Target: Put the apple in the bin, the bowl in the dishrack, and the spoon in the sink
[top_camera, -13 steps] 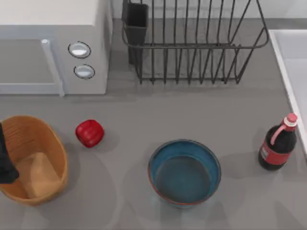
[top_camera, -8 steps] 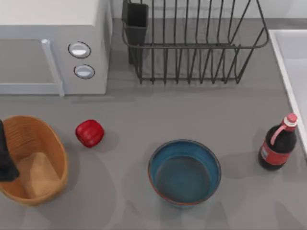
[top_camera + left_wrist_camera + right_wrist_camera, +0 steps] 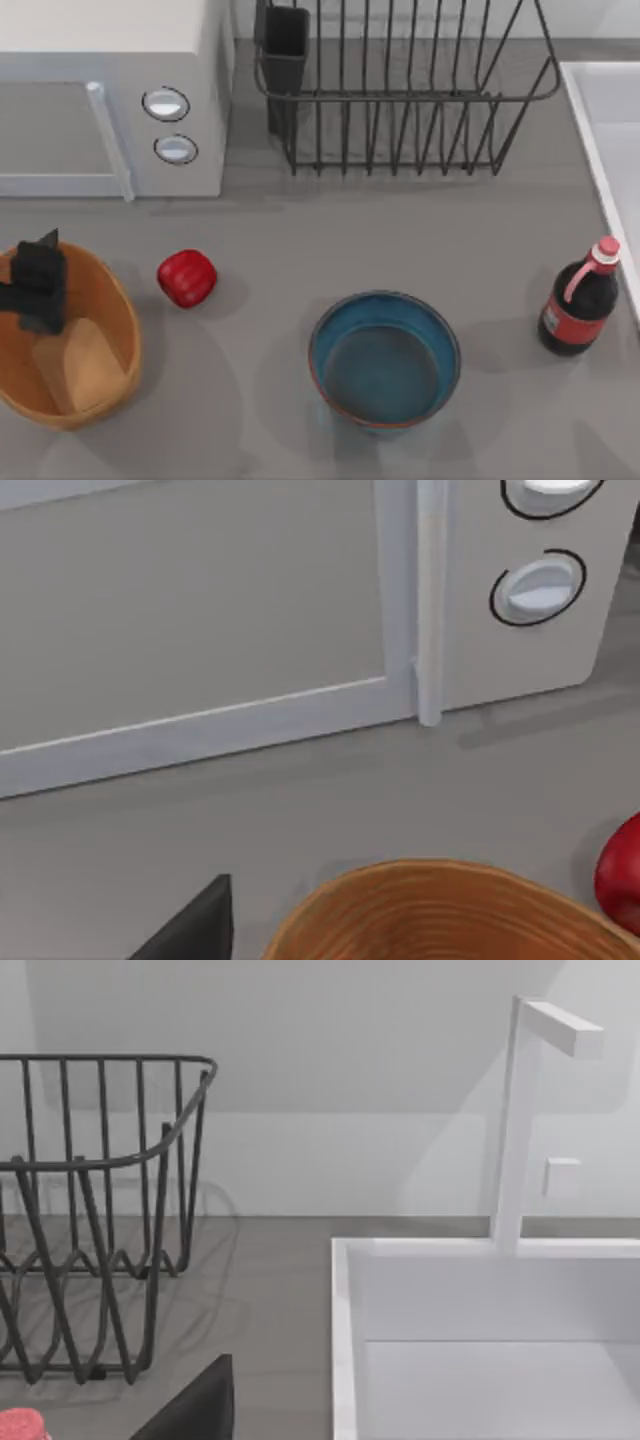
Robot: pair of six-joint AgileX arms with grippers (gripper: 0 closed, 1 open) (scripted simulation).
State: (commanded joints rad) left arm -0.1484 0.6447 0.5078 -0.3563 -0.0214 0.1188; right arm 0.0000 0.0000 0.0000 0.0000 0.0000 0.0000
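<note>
The red apple [image 3: 187,277] lies on the grey counter just right of the wicker bin [image 3: 100,350]; the left wrist view catches its edge [image 3: 622,875] beside the bin's rim [image 3: 440,910]. My left gripper [image 3: 38,285] hovers over the bin's left rear part. The blue bowl [image 3: 385,358] stands upright near the front middle. At the back is the wire dishrack [image 3: 400,95], also seen in the right wrist view [image 3: 100,1210]. The white sink [image 3: 612,150] runs along the right edge, with its basin [image 3: 480,1300] close to my right gripper [image 3: 195,1410]. The spoon is out of view.
A white microwave [image 3: 110,90] fills the back left, its door [image 3: 200,610] facing the bin. A dark red-capped bottle [image 3: 580,300] stands front right beside the sink. A white faucet [image 3: 515,1120] rises behind the basin.
My left gripper has come in from the table's left edge, moving right and toward the back over the bin. Apple, bowl and bottle have not moved.
</note>
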